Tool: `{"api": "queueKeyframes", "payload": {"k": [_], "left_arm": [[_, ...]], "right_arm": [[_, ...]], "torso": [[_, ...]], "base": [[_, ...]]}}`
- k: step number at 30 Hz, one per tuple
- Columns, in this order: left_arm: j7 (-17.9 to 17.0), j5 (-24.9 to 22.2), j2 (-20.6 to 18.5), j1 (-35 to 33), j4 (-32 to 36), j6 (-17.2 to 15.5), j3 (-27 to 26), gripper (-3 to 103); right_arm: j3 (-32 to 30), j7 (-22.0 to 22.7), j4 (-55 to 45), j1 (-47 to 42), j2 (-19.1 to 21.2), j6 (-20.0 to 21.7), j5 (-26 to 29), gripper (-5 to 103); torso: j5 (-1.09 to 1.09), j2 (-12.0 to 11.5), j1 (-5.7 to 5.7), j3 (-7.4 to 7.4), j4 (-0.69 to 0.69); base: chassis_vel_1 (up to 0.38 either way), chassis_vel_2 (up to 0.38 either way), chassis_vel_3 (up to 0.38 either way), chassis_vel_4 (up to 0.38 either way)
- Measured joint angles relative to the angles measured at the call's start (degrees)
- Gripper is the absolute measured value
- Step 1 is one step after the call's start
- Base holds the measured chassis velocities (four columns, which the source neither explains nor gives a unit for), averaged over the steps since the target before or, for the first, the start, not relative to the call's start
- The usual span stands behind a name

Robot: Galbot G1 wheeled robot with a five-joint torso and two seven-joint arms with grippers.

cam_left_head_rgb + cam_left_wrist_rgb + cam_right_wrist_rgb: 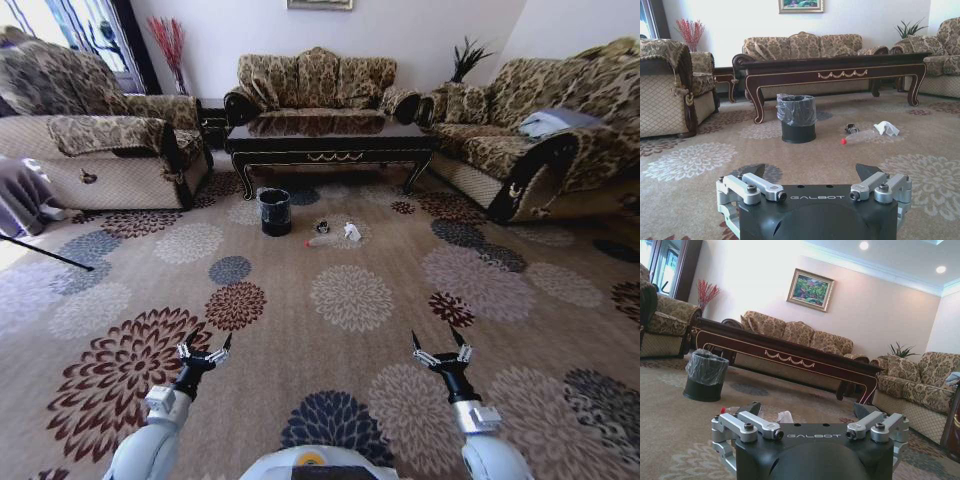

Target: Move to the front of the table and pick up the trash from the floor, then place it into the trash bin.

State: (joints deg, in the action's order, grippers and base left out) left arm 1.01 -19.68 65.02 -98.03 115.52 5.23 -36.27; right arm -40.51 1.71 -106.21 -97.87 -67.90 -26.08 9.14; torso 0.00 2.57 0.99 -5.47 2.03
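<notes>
The long dark table (330, 143) (840, 67) (790, 347) stands across the room before the middle sofa. On the carpet in front of it lies the trash: a clear bottle with a red cap (325, 241) (860, 137), a crumpled white paper (352, 232) (887, 128) (785, 417) and a small dark crushed item (322, 226) (852, 129). The black trash bin (274, 211) (797, 119) (705, 375) stands just left of them. My left gripper (204, 352) (810, 172) and right gripper (441, 347) (807, 410) hang open and empty, low over the carpet, far short of the trash.
Patterned sofas (95, 135) (545, 130) flank the floral carpet (350, 295) on both sides, with a third sofa (315, 85) behind the table. A dark thin rod (45, 252) lies at the left edge. Open carpet stretches between me and the trash.
</notes>
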Motion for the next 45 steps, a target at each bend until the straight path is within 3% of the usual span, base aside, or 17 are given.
{"api": "queueKeyframes", "payload": {"k": [14, 21, 27, 45], "left_arm": [[-0.6, -0.6, -0.1, 0.3, 0.0, -0.8, 0.3, 100], [-1.1, -0.7, -0.2, 0.2, 0.0, -0.7, 0.3, 100], [-2.3, -0.2, -0.1, 0.3, 0.2, 2.1, 0.5, 100], [-2.0, 0.9, 0.4, 0.8, -1.0, 3.6, 0.6, 100]], "right_arm": [[0.1, 0.1, -0.3, -0.2, 0.7, -0.1, 0.2, 100], [0.1, 0.1, -0.2, -0.2, 0.6, -0.1, 0.3, 100], [0.1, -0.2, 0.0, -0.4, 0.3, -0.1, 0.2, 100], [0.3, -1.5, 0.2, -0.2, -0.3, -0.2, 0.0, 100]], "torso": [[0.01, -2.6, -0.05, 3.14, 0.01], [0.00, -2.6, -0.02, 3.28, 0.01], [0.00, -2.6, 0.00, 3.15, 0.01], [0.00, -2.6, 0.03, 2.89, 0.01]], "base": [[0.000, 0.000, 0.000, 0.000], [0.000, 0.000, 0.000, 0.000], [0.000, 0.000, 0.000, 0.000], [-0.002, 0.008, 0.001, -0.004]]}}
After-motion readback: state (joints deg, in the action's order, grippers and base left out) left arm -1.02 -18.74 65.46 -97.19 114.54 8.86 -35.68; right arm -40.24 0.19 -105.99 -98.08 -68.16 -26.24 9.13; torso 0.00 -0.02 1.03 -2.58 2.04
